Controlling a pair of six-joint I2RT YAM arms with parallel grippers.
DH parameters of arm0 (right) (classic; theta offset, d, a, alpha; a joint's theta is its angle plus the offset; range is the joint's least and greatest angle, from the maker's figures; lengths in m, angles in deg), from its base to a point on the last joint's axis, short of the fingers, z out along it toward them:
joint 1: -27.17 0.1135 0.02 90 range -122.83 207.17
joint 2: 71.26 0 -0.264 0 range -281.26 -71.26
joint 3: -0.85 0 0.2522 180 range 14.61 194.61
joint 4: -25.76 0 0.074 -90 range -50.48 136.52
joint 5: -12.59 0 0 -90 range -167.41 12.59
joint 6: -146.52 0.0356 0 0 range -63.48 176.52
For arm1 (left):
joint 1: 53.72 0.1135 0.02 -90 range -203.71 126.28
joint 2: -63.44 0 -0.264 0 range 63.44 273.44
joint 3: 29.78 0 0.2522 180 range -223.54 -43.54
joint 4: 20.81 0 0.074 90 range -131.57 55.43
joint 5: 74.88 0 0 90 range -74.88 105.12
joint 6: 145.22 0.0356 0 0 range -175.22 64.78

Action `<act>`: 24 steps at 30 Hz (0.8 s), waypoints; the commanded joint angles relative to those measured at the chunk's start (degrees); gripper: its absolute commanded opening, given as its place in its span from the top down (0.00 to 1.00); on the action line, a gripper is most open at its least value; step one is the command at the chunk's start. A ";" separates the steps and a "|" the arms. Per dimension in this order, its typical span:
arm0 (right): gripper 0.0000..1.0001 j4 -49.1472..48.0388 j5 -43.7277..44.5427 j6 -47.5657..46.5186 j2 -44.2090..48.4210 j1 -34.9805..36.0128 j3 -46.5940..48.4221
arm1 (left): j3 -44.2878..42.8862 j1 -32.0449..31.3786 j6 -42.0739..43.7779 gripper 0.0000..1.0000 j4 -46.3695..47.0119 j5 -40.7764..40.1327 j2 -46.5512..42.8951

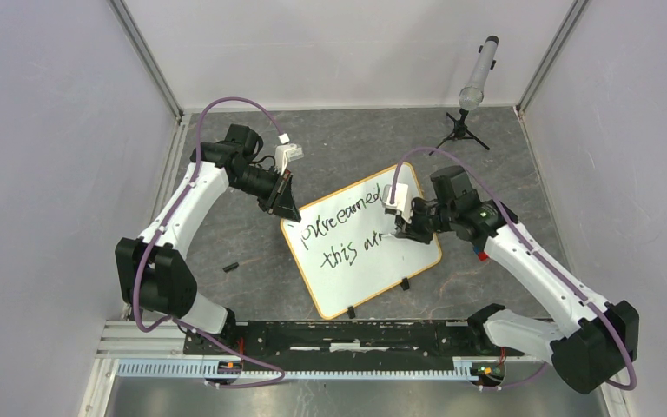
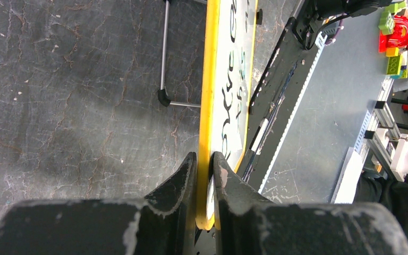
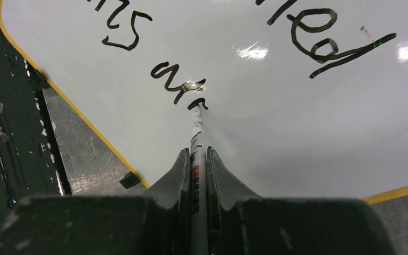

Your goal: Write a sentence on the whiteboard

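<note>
As the whiteboard (image 1: 382, 265) lies between the two arms, turned askew to the edges of the dark bench (image 1: 356, 139), we record its two black clip feet (image 1: 406, 283) on the edge nearest the arm bases.

We find the left gripper (image 2: 204, 159) closed on the board's yellow-orange frame at its left corner. One finger is pressed against each face of the rim.

We find the right gripper (image 3: 196, 155) clamped on a slim white marker (image 3: 197, 125), which runs straight out between the fingers. Its dark tip touches the white surface at the end of the lower line of writing.

The sentence (image 1: 340, 228) stands in black ink in two slanted lines. The upper line reads roughly "pxreearned". The lower reads "this", followed by a few further strokes, and the marker tip meets the last of them. The right wrist view shows glare spots on the glossy face beside the writing.

A small black piece (image 1: 230, 267) lies on the bench to the left of the board, well apart from it; we cannot tell what it is. A small black tripod (image 1: 462, 135) stands near the far edge of the bench and carries a grey cylinder (image 1: 479, 74) tilted upward. A black rail (image 1: 347, 337) runs along the near edge between the arm bases.
</note>
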 commanded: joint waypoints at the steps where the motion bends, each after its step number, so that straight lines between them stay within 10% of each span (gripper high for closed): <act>1: 1.00 -2.62 3.02 -0.07 -0.98 -0.28 3.99 | -0.03 -0.63 3.36 0.98 0.85 -1.40 0.47; 24: 1.00 0.17 3.03 -2.70 1.27 -2.49 -1.30 | -0.29 -0.63 3.48 0.98 0.85 -1.26 0.86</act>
